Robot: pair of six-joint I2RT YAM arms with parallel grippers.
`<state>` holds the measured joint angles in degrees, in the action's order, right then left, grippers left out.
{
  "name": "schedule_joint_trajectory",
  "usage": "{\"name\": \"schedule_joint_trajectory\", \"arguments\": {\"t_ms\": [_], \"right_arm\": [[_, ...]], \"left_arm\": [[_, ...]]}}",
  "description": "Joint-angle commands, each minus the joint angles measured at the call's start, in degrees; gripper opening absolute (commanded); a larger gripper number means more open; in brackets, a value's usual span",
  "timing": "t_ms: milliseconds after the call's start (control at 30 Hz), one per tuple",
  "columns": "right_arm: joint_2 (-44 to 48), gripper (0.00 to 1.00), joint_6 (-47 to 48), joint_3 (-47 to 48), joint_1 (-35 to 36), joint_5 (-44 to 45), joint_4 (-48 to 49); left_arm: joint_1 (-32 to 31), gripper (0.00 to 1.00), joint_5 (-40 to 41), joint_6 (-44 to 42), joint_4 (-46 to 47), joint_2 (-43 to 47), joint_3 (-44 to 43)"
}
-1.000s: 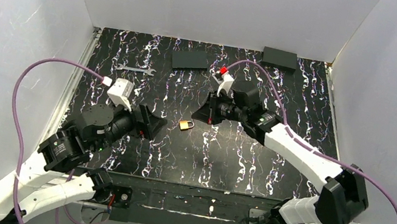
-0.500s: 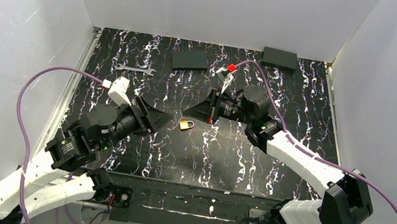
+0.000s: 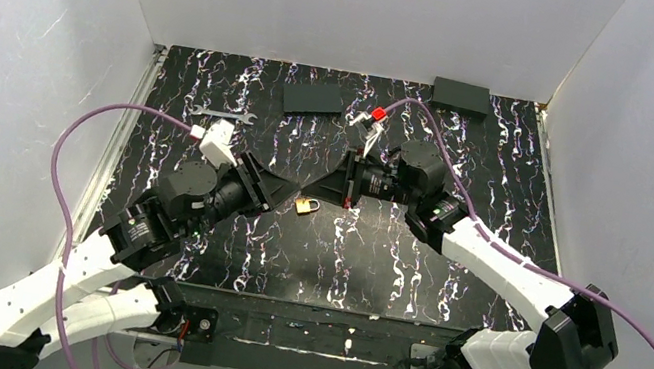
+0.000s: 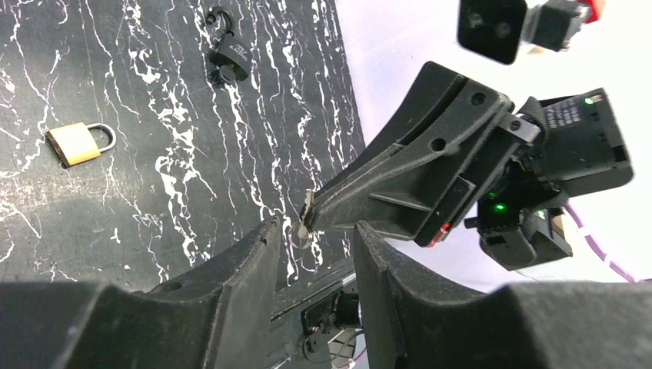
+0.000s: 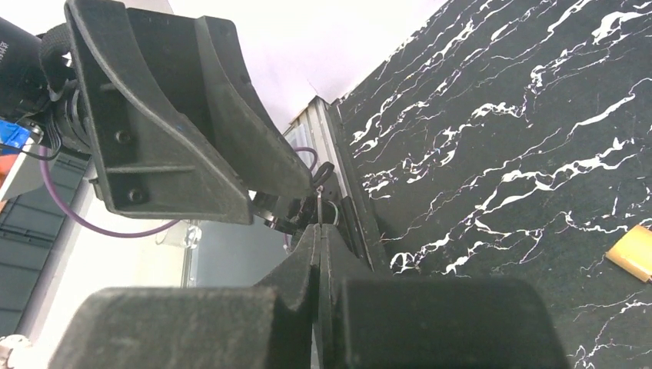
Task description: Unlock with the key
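Note:
My right gripper (image 3: 310, 188) is shut on the key (image 4: 307, 207). Only a thin silvery edge and a small ring (image 4: 301, 234) stick out of its tip. The key's edge also shows in the right wrist view (image 5: 320, 209); its head is hidden between the fingers. My left gripper (image 3: 280, 188) is open, and its fingers (image 4: 254, 254) stand on either side of the key ring, close to the right tip. A brass padlock (image 3: 306, 205) lies on the black marbled table just below both tips. A black padlock (image 4: 228, 58) lies farther off.
A silver wrench (image 3: 222, 113) lies at the back left of the table. Two flat black boxes lie at the back, one in the middle (image 3: 314, 98) and one at the right (image 3: 460, 96). White walls enclose the table on three sides.
My left arm has moved up and right until its open fingers meet the right gripper's tip. The right gripper first rose and has since held still with the key.

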<state>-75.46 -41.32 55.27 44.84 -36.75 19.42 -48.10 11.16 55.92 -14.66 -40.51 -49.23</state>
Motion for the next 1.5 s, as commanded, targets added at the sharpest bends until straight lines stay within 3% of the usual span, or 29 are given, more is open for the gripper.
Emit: {"name": "schedule_joint_trajectory", "arguments": {"t_ms": [0, 300, 467, 667, 900, 1467], "right_arm": [[2.23, 0.01, 7.44, 5.01, 1.39, 3.27, -7.2], [1.45, 0.01, 19.09, 13.05, 5.7, 11.13, -21.55], [1.52, 0.01, 21.65, 13.4, 7.04, 13.99, -24.48], [2.16, 0.01, 21.98, 13.14, 7.62, 14.69, -24.52], [1.81, 0.01, 22.06, 14.16, 8.54, 14.77, -24.25], [2.73, 0.01, 21.31, 13.99, 9.55, 19.09, -22.88]], "left_arm": [[0.26, 0.38, 1.63, 1.57, -0.04, -1.92, -2.23], [0.22, 0.32, 3.27, 4.23, -0.9, -4.85, -4.02], [0.2, 0.28, 5.95, 5.8, -1.43, -3.21, -3.51], [0.28, 0.34, 9.25, 7.4, -4.31, -1.37, -3.04], [0.26, 0.35, 6.83, 8.2, -2.92, -3.92, -2.91], [0.28, 0.28, 4.84, 9.84, -2.57, -6.16, -2.47]]}}
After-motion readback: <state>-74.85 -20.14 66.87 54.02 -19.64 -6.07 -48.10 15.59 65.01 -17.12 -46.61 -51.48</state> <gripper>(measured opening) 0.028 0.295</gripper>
